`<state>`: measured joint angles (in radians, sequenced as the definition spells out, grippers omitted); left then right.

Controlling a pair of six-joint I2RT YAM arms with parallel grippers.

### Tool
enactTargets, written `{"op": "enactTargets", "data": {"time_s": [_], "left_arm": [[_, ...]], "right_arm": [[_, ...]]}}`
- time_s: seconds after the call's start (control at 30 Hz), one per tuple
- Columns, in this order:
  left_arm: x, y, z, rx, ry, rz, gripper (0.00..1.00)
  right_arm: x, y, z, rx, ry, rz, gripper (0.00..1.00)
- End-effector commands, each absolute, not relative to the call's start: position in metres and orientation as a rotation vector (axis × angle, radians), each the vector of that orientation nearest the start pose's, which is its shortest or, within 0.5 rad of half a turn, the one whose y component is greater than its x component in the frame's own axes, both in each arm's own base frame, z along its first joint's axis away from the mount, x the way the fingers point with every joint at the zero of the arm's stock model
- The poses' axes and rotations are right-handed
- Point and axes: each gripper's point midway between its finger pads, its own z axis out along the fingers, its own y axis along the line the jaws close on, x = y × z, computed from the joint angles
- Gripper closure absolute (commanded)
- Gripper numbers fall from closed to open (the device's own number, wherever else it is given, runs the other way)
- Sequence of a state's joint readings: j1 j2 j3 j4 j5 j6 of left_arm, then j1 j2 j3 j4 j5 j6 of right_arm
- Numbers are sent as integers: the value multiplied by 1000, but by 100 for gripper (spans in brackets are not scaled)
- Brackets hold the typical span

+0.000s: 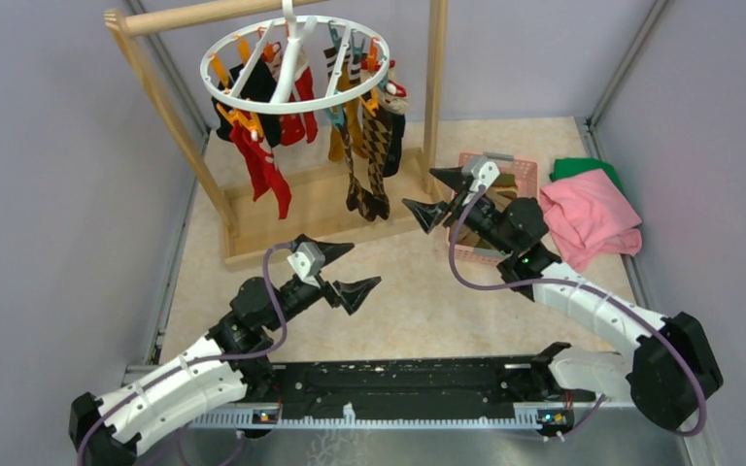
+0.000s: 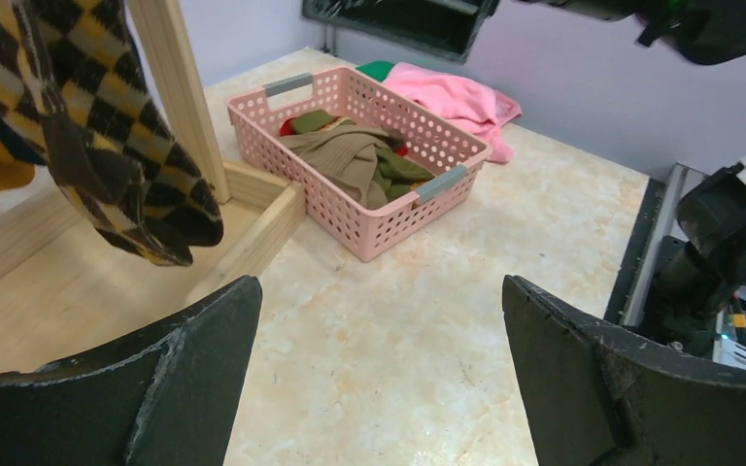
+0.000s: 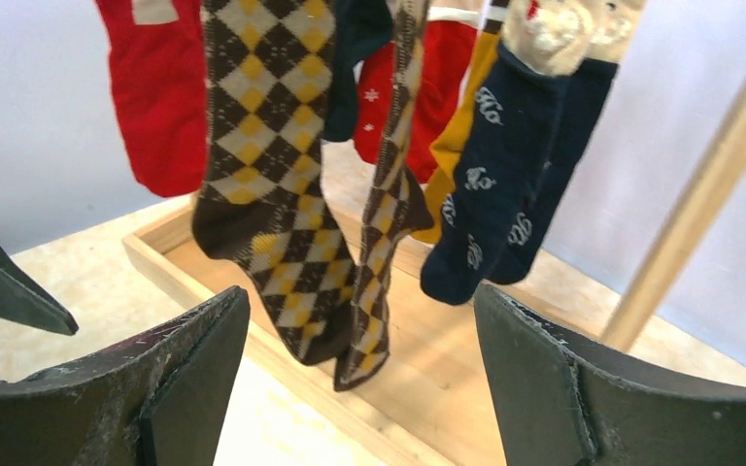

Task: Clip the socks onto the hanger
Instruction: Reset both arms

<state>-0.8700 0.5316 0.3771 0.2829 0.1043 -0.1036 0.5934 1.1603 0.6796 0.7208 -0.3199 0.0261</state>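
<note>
The white round hanger (image 1: 296, 68) hangs from the wooden rack's top bar, with orange and teal clips holding several socks: red (image 1: 264, 173), brown argyle (image 1: 372, 160), mustard and navy. The right wrist view shows the argyle socks (image 3: 272, 165) and navy patterned socks (image 3: 491, 184) hanging close ahead. More socks, olive and red (image 2: 350, 155), lie in the pink basket (image 2: 389, 233). My left gripper (image 1: 363, 266) is open and empty above the table, in front of the rack's base. My right gripper (image 1: 420, 188) is open and empty, between the basket and the hanging socks.
The wooden rack frame (image 1: 435, 87) stands at the back on a wooden base tray (image 1: 311, 209). The pink basket (image 1: 520, 165) sits right of it. A pink folded cloth (image 1: 588, 218) and a green cloth (image 1: 583, 167) lie at the far right. Grey walls enclose the table.
</note>
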Motion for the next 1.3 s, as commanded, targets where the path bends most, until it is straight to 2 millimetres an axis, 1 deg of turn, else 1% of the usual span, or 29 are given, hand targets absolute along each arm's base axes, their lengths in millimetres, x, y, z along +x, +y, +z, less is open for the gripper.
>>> {"op": "enactTargets", "data": {"time_s": [0.0, 0.1, 0.13, 0.23, 0.3, 0.37, 0.4, 0.5, 0.57, 0.63, 0.7, 0.77, 0.83, 0.87, 0.93, 1.0, 1.1, 1.17, 1.27], "left_arm": [[184, -231, 264, 495, 1284, -885, 1], [194, -228, 234, 410, 1371, -933, 1], [199, -225, 223, 377, 1411, -936, 1], [216, -208, 196, 267, 1508, -924, 1], [227, -191, 184, 182, 1544, -913, 1], [239, -170, 176, 71, 1570, -885, 1], [245, -159, 173, 11, 1574, -865, 1], [259, -135, 170, -133, 1581, -827, 1], [267, -122, 173, -204, 1581, -808, 1], [272, -111, 180, -253, 1578, -789, 1], [276, -102, 186, -289, 1584, -753, 1], [279, -92, 187, -328, 1605, -707, 1], [280, -85, 186, -357, 1614, -683, 1], [281, -83, 186, -365, 1616, -682, 1], [283, -78, 192, -377, 1620, -678, 1], [288, -73, 206, -367, 1620, -660, 1], [294, -63, 237, -313, 1617, -620, 1], [297, -59, 262, -257, 1608, -591, 1], [300, -50, 277, -173, 1623, -500, 1]], "right_arm": [[307, 251, 326, -596, 1257, 615, 14], [304, 245, 319, -573, 1285, 616, 9], [305, 242, 315, -560, 1299, 606, 3], [310, 231, 303, -525, 1352, 565, 1], [318, 216, 298, -443, 1391, 535, 2], [327, 195, 294, -329, 1412, 506, 1], [331, 185, 292, -268, 1421, 515, 1], [351, 147, 280, -42, 1469, 544, 1], [364, 124, 266, 97, 1522, 532, 1], [373, 105, 257, 212, 1560, 463, 1], [379, 79, 255, 380, 1563, 369, 1], [381, 58, 255, 519, 1564, 284, 1], [382, 43, 258, 616, 1560, 228, 1], [382, 39, 261, 644, 1566, 221, 1], [381, 41, 276, 648, 1567, 241, 1], [376, 41, 295, 642, 1531, 267, 1], [368, 33, 321, 663, 1466, 270, 1], [363, 25, 329, 713, 1451, 249, 1], [360, 18, 331, 770, 1450, 221, 1]]}}
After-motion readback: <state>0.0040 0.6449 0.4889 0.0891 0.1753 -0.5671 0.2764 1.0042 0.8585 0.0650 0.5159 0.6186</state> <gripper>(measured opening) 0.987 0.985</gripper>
